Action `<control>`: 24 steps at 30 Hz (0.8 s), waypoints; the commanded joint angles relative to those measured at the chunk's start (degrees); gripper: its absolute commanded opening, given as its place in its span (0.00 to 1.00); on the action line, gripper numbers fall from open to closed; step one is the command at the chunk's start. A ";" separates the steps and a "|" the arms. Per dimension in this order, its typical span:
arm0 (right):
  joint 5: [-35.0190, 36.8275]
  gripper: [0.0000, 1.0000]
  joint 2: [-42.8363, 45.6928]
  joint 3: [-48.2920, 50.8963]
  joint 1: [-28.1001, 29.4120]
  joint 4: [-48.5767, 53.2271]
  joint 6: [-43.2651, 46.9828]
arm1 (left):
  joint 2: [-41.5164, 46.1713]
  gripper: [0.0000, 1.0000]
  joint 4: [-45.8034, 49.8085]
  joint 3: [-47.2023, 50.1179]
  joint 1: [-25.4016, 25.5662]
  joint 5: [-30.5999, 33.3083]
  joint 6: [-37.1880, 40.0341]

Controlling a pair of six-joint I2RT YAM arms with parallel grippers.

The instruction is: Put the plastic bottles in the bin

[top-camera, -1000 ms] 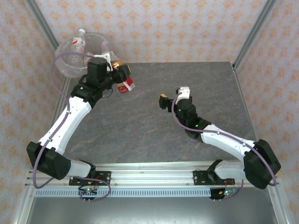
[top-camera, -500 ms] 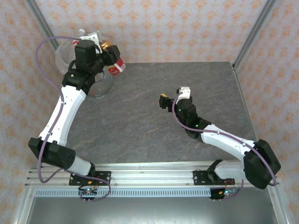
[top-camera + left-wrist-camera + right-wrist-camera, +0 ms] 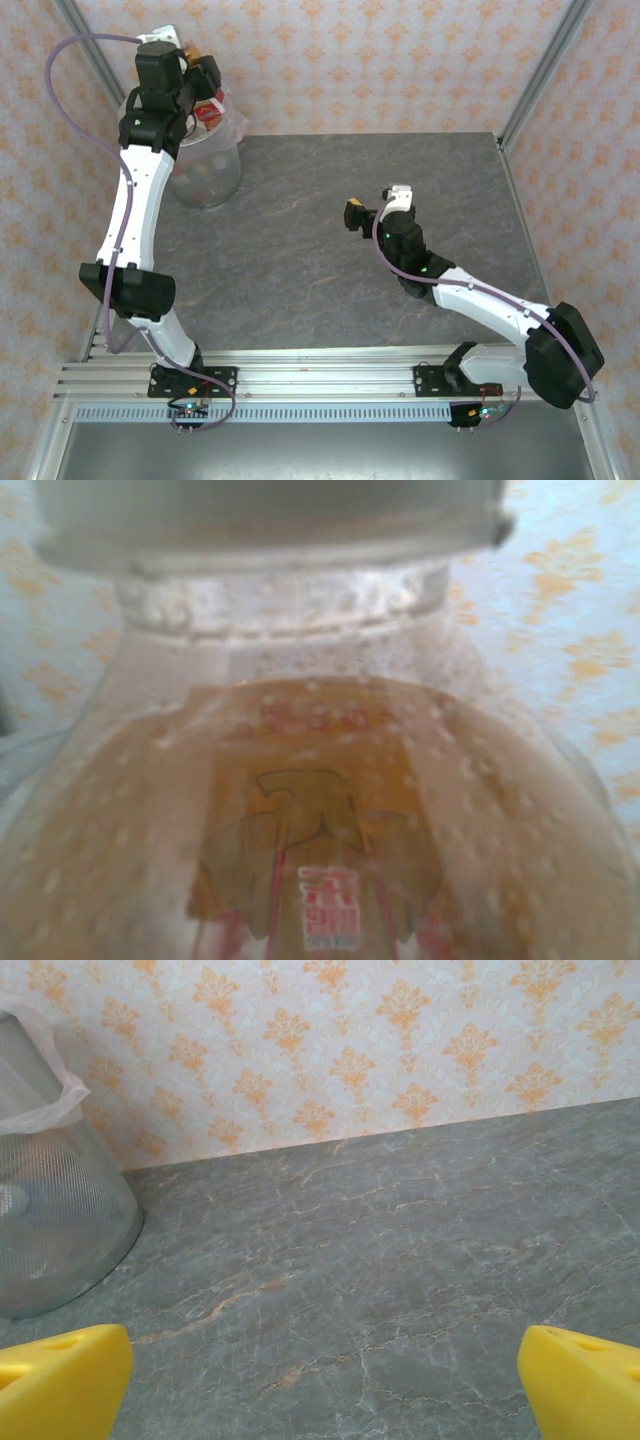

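Observation:
My left gripper [image 3: 200, 82] is raised at the far left, above the rim of the bin [image 3: 222, 170], and is shut on a plastic bottle [image 3: 208, 108] with a red label. In the left wrist view that bottle [image 3: 320, 810] sits right in front of the lens: clear plastic, amber drink, pale cap at the top. The bin is a translucent grey bucket with a clear bag liner, and more bottles [image 3: 200, 185] show dimly through its wall. My right gripper [image 3: 374, 202] hovers over the middle of the table, open, with nothing between its yellow fingertips [image 3: 60, 1380].
The dark stone table [image 3: 330, 290] spreads between the two arms. Patterned walls and metal posts close the back and sides. In the right wrist view the bin [image 3: 50, 1220] stands at the left against the wall.
My left arm has swung up and to the left, carrying the red-labelled bottle from beside the bin to above its rim. The right arm has stayed put.

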State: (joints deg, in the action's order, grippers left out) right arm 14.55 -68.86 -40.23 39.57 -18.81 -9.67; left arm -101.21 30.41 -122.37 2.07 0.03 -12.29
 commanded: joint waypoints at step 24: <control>4.83 0.99 6.63 3.27 -0.53 3.43 -2.53 | -21.45 0.99 19.24 -25.92 -3.66 7.75 9.64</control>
State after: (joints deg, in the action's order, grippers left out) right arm 18.06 -63.35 -37.50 39.33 -16.23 -11.42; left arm -124.16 47.40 -145.73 -0.38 7.92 -3.33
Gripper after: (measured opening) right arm 0.992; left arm 0.968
